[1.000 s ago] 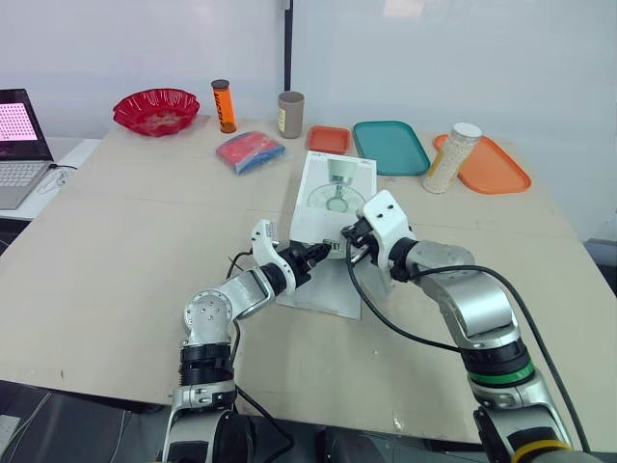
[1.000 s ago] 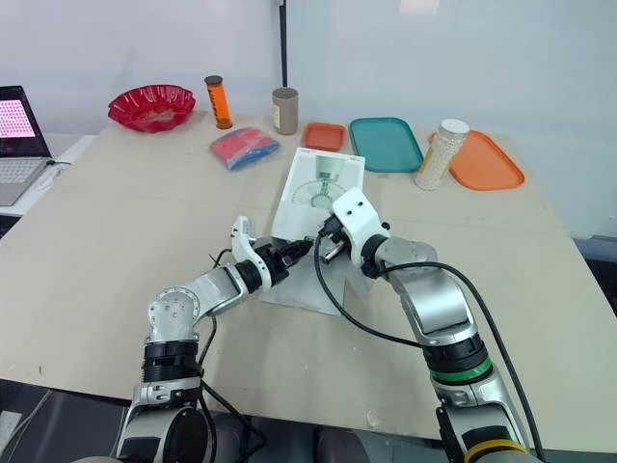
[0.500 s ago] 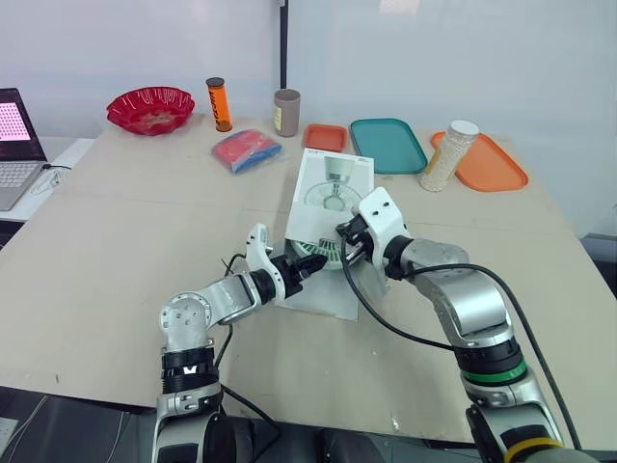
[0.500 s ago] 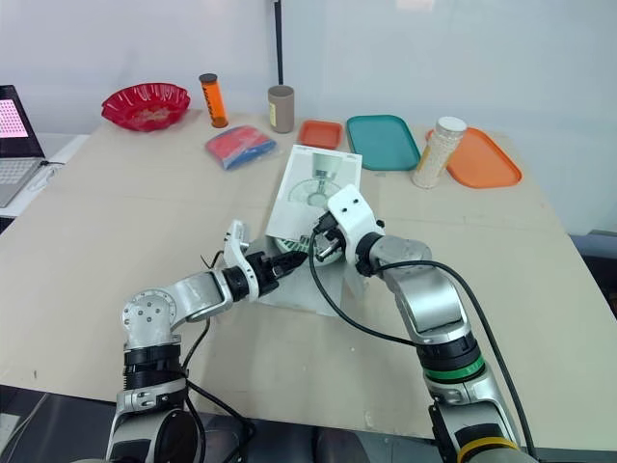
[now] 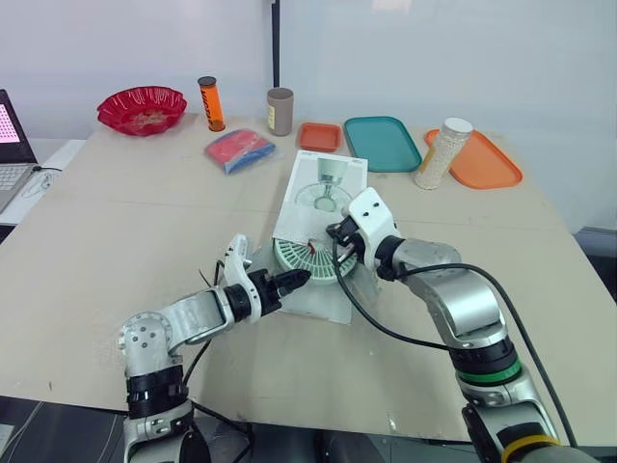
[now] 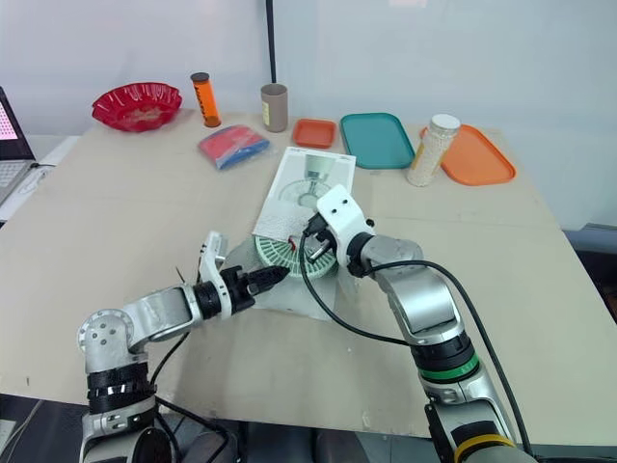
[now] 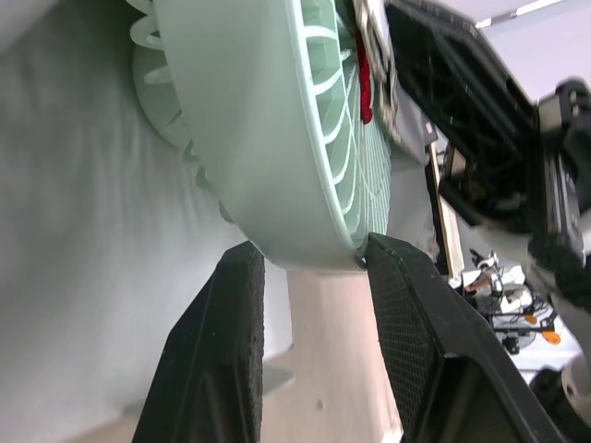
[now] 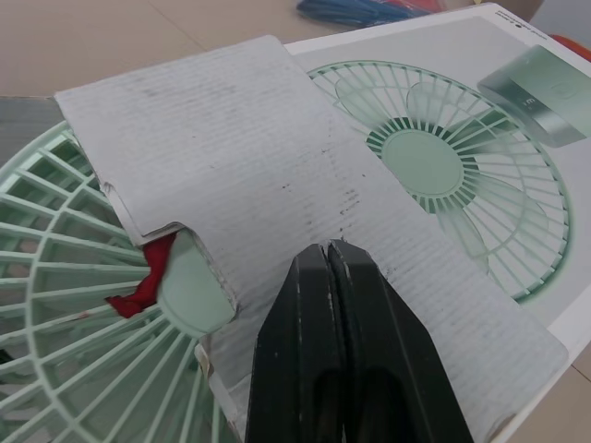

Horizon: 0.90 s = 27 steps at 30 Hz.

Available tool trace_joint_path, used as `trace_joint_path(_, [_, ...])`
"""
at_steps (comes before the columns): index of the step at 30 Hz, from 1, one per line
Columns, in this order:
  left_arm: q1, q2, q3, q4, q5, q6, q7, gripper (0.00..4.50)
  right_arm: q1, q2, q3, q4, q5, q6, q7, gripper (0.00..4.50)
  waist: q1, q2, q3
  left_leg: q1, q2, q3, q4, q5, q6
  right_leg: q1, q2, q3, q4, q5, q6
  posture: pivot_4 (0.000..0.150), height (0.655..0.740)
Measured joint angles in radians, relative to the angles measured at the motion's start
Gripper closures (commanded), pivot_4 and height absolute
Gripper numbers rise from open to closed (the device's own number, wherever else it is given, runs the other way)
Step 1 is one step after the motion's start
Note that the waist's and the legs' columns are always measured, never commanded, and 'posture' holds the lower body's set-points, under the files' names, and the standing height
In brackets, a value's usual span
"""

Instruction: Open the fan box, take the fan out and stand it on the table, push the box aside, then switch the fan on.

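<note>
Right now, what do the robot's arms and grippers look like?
Both arms are silver with round joints and white wrist casings. The left gripper and right gripper each have two bumpy black fingers. Black cables loop along both arms. The right arm wears a green ring and a yellow one.

Pale walls are enclosing a bright workroom.
A beige table is filling the middle, a dark vertical strip is splitting the walls behind it, and dark floor is showing at right.

Silver arms, black cables, white-cased right hand
</note>
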Motion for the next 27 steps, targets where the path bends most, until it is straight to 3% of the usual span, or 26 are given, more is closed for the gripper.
trace_joint_path(5, [0.047, 0.114, -0.097, -0.029, -0.175, -0.103, 0.097, 3.09, -0.001, 0.0, 0.004, 0.0, 0.0, -0.004, 0.001, 4.5, 0.0, 0.0, 0.0, 0.0, 0.0, 0.0, 0.0, 0.0, 0.0, 0.0, 0.0, 0.0, 0.0, 0.001, -0.001, 0.15, 0.74])
trace_joint_path(9, [0.057, 0.178, -0.164, -0.045, -0.228, -0.176, 0.119, 3.09, -0.002, 0.0, 0.006, 0.001, 0.0, -0.006, 0.001, 4.5, 0.0, 0.0, 0.0, 0.0, 0.0, 0.0, 0.0, 0.0, 0.0, 0.0, 0.0, 0.0, 0.0, 0.001, -0.002, 0.15, 0.74])
trace_joint_path(10, [0.061, 0.201, -0.186, -0.05, -0.244, -0.202, 0.121, 2.27, -0.002, 0.0, 0.007, 0.001, 0.0, -0.008, 0.001, 4.5, 0.0, 0.0, 0.0, 0.0, 0.0, 0.0, 0.0, 0.0, 0.0, 0.0, 0.0, 0.0, 0.0, 0.001, -0.002, 0.15, 0.74])
trace_joint_path(13, [0.075, 0.244, -0.214, -0.068, -0.258, -0.235, 0.127, 1.82, -0.001, 0.0, 0.013, 0.003, -0.001, -0.011, 0.001, 4.5, 0.0, 0.0, 0.0, 0.0, 0.0, 0.0, 0.0, 0.0, 0.0, 0.0, 0.0, 0.0, 0.0, 0.001, -0.002, 0.15, 0.74])
trace_joint_path(14, [0.08, 0.261, -0.221, -0.075, -0.266, -0.248, 0.127, 1.3, -0.001, -0.001, 0.013, 0.003, -0.002, -0.011, 0.001, 4.5, 0.0, 0.0, 0.0, 0.0, 0.0, 0.0, 0.0, 0.0, 0.0, 0.0, 0.0, 0.0, 0.0, 0.001, -0.002, 0.15, 0.74])
trace_joint_path(17, [0.094, 0.299, -0.239, -0.077, -0.28, -0.272, 0.13, 0.33, 0.0, -0.003, 0.012, 0.005, -0.003, -0.012, 0.0, 4.5, 0.002, 0.0, 0.0, 0.0, 0.0, 0.0, 0.0, 0.0, 0.0, 0.0, 0.0, 0.0, 0.0, 0.001, -0.002, 0.15, 0.74])
trace_joint_path(27, [0.156, 0.436, -0.194, -0.123, -0.315, -0.375, 0.062, 0.33, 0.0, -0.011, 0.008, 0.015, -0.003, -0.026, 0.007, 4.5, 0.004, 0.001, 0.001, 0.0, 0.0, 0.0, 0.0, 0.0, 0.0, 0.0, 0.0, 0.0, 0.0, 0.001, -0.002, 0.15, 0.74])
